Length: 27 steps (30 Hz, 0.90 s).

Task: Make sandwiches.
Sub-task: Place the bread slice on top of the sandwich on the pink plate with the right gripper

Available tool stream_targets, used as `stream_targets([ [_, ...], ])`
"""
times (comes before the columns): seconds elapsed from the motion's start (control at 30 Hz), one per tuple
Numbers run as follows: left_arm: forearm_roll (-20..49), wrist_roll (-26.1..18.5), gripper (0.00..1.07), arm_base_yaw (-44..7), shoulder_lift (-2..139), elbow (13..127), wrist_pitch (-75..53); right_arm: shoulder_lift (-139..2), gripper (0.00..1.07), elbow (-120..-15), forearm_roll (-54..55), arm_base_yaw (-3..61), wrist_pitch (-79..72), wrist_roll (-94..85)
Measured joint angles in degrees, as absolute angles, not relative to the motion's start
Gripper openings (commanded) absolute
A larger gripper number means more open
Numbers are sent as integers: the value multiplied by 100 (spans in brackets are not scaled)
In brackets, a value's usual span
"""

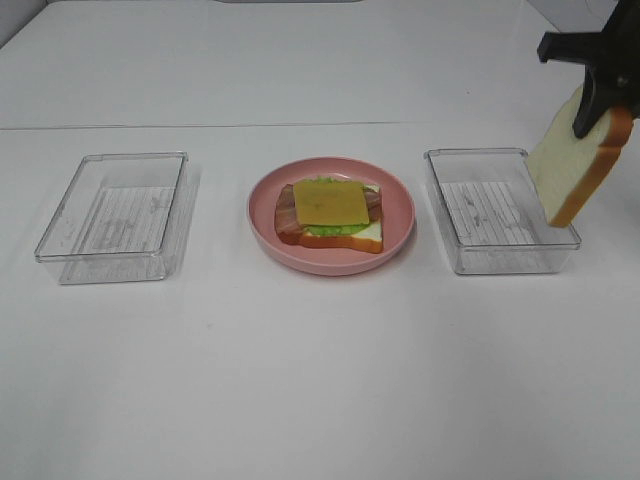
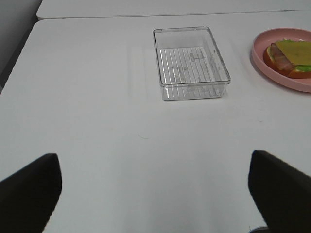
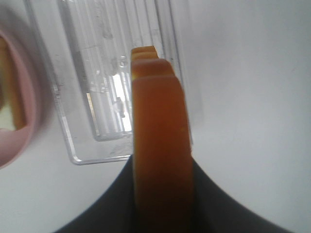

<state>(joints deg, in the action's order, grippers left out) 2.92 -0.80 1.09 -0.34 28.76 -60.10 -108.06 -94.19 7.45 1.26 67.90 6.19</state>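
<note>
White toy bread slice with orange-brown crust point(image 1: 572, 158) hangs pinched in my right gripper point(image 1: 598, 112), above the right clear plastic tray point(image 1: 497, 211). Left gripper point(image 2: 155, 191) open, idle. Carry it level over the yellow cheese square point(image 1: 331, 203) on the round pink plate point(image 1: 400, 215), square up crusts, lower gently.

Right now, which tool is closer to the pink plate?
Right. The right tool hangs above the far side of the right-hand tray, holding a bread slice. The left tool sits in front of the left tray, farther from the pink plate.
</note>
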Motion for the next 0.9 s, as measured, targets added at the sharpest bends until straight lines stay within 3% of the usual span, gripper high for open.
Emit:
stream_targets([
  [0.33,292,-80,98,109,-34,2876,-6010,-9849,0,-8634,2395,126,6079,-115],
  [0.4,292,-80,98,109,-34,2876,-6010,-9792,0,-7947,3942,138,5712,-1123],
  [0.5,292,-80,98,109,-34,2876,-6010,-9941,0,-7729,4750,241,5655,-1627],
  [0.9,292,-80,98,109,-34,2876,-6010,-11299,0,-8411,5323,1220,4945,-1868],
])
